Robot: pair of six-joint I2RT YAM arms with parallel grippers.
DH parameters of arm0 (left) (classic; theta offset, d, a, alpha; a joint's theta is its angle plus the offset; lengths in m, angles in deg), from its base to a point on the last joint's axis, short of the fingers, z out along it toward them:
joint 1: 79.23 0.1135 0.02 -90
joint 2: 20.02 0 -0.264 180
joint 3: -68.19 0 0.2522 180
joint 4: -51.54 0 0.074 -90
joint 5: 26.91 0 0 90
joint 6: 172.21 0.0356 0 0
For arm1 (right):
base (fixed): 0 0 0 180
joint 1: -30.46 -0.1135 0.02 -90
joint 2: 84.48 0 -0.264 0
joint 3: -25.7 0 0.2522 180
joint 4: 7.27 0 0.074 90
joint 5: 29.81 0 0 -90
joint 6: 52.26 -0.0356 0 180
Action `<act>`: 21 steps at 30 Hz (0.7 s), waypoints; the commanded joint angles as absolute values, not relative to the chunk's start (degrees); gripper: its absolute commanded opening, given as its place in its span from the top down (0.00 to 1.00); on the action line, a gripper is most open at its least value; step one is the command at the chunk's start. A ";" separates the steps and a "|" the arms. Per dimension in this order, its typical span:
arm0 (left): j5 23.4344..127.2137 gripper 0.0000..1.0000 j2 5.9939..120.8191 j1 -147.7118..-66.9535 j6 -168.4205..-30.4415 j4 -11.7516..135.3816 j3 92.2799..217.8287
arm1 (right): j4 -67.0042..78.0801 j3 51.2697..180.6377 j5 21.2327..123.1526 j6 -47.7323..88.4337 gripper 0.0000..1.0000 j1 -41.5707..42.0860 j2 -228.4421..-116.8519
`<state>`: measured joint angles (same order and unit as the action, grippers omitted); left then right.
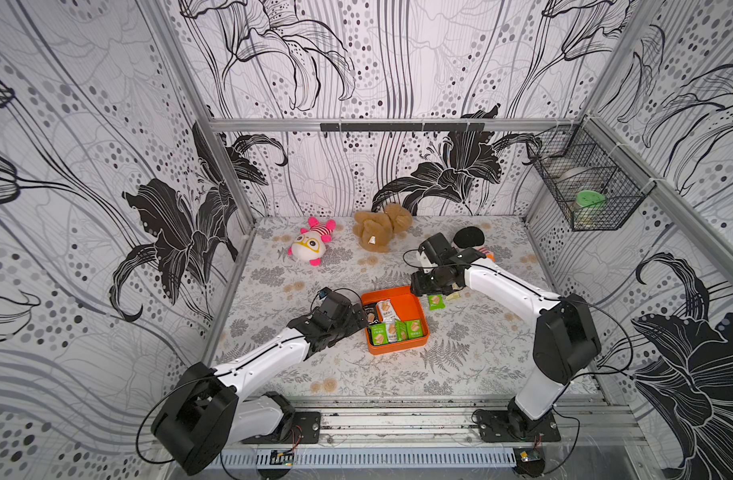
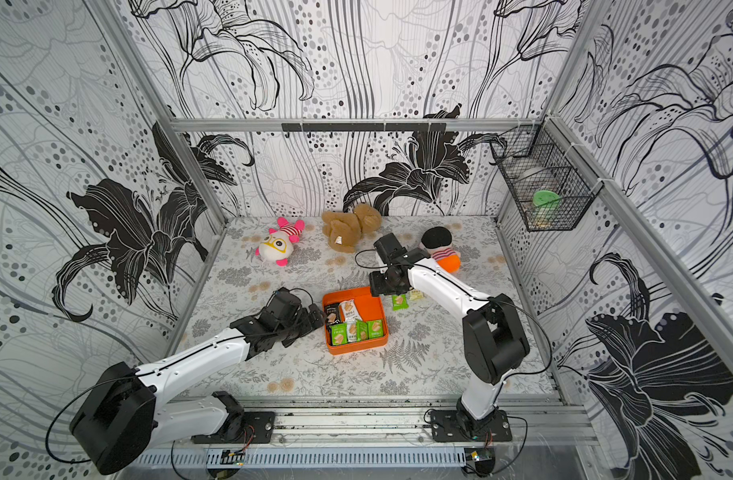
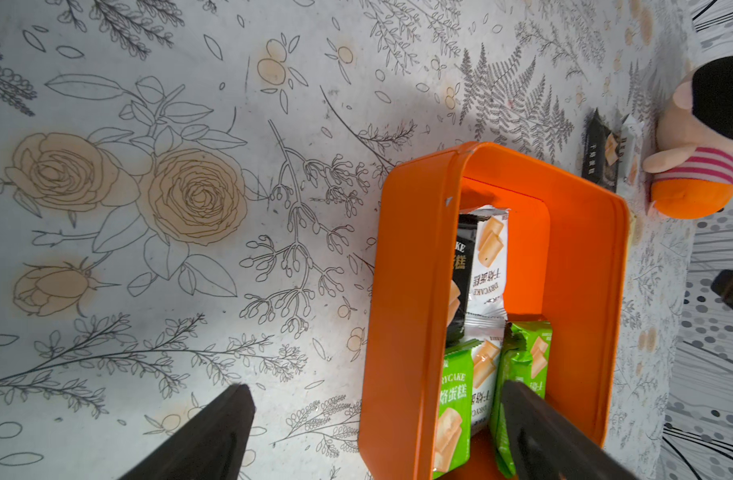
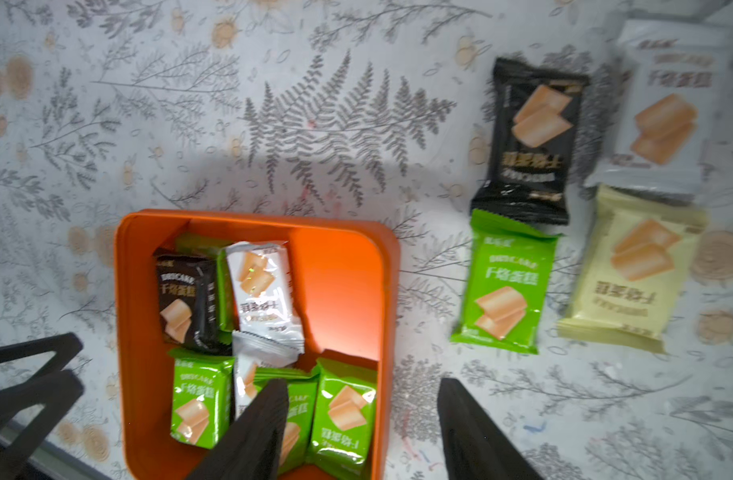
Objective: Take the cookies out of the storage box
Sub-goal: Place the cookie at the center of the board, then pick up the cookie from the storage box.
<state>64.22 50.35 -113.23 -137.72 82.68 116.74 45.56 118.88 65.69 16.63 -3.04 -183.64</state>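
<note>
Green wrapped cookies (image 3: pixel 452 399) in the shallow orange plastic storage box (image 3: pixel 398 291) are just across its left wall from the wide-open, empty left gripper (image 3: pixel 375 386).

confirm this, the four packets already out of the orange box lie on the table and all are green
Not all green. The right wrist view shows four out of the orange box lying on the table: one green packet, one black packet, one white packet, one cream packet.
</note>
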 commanded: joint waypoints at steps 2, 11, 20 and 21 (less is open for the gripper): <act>65.32 0.03 50.79 -111.73 -135.42 81.22 114.96 | 43.41 119.28 66.62 13.02 0.37 -7.65 -185.71; 67.88 0.03 48.32 -104.08 -132.60 81.94 112.62 | 42.67 124.89 66.37 12.05 0.37 -12.75 -194.53; 68.98 0.03 47.83 -102.88 -131.91 82.73 112.98 | 44.96 128.44 62.87 12.47 0.38 -14.45 -199.61; 68.98 0.03 47.65 -102.88 -131.96 82.74 112.87 | 45.20 128.63 62.45 12.46 0.38 -14.50 -200.07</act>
